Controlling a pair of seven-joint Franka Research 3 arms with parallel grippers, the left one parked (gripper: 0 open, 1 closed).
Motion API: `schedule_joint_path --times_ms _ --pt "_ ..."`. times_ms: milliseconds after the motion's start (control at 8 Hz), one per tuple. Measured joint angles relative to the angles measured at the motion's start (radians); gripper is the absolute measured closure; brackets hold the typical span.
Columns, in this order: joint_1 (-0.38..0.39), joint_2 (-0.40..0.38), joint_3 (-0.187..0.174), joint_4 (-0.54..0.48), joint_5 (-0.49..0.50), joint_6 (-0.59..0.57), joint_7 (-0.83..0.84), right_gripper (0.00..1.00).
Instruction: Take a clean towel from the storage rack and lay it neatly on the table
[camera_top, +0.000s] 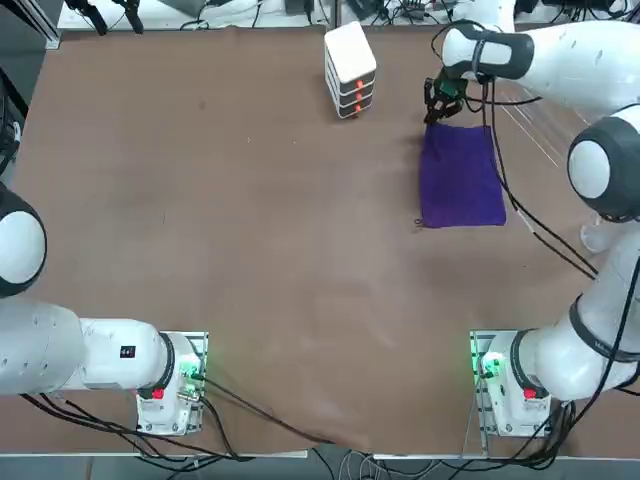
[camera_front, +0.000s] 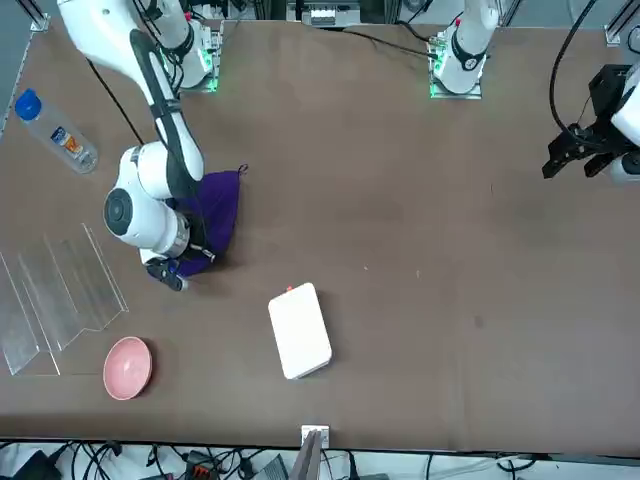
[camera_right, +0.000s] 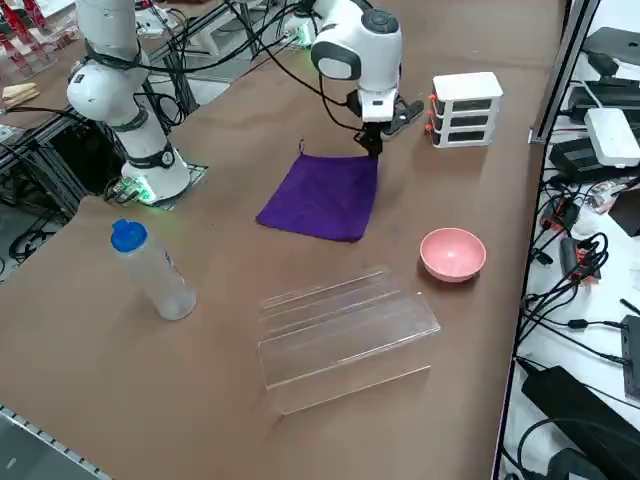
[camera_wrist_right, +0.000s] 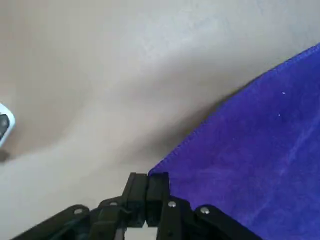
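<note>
The deep purple towel (camera_top: 460, 180) (camera_right: 325, 195) is held up by one corner over the reddish-brown table (camera_top: 250, 220), right of the middle. My right gripper (camera_top: 437, 108) (camera_right: 372, 145) is low at the towel's far corner, on the side towards the white box. In the wrist view the fingers (camera_wrist_right: 159, 186) are pressed together, and the towel (camera_wrist_right: 250, 160) has its corner tip right at them, so the gripper is shut on that corner. The clear storage rack (camera_right: 345, 325) (camera_front: 55, 290) stands to the right of the towel with nothing on it.
A white stacked box with orange lights (camera_top: 350, 68) (camera_right: 465, 108) stands just left of the gripper. A pink bowl (camera_right: 452, 252) sits between the rack and the box. A clear bottle with a blue cap (camera_right: 150, 270) stands near the right edge.
</note>
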Motion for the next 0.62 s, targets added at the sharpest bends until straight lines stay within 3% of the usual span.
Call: schedule_joint_path --times_ms 625 --pt "0.009 0.027 0.000 0.031 0.000 -0.001 0.015 0.99"
